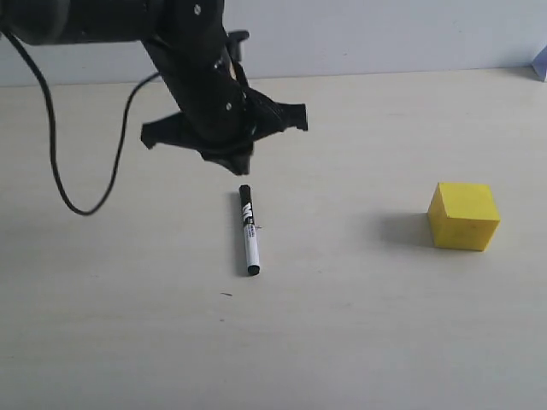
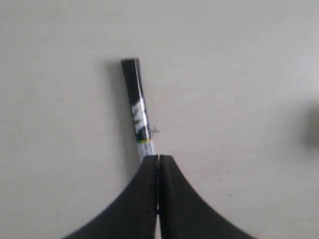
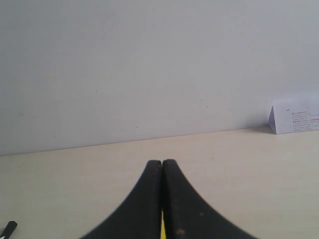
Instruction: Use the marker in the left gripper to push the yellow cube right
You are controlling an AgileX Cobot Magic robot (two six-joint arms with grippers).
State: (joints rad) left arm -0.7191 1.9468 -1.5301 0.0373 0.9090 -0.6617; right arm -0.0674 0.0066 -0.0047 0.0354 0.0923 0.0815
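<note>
Marker (image 1: 249, 231) flat on desk (image 1: 342, 342), unheld, one end just beyond tips of left gripper (image 1: 232, 161) hovering over it, fingers (image 2: 144, 194) pressed together with nothing between. Cube (image 1: 463, 216) on desk well to right of marker, touching nothing else. Right gripper (image 3: 162, 162) with fingers likewise closed at tips, pointed toward pale wall (image 3: 149, 64).

- You have one marker (image 1: 249, 231) on the counter (image 1: 359, 342).
- You have one yellow cube (image 1: 463, 216).
- You can count two hands, the left hand (image 2: 158, 159) and the right hand (image 3: 162, 163), each with two fingers.
- You see one black cable (image 1: 51, 145).
- You see one folded card (image 3: 295, 119) with print.
</note>
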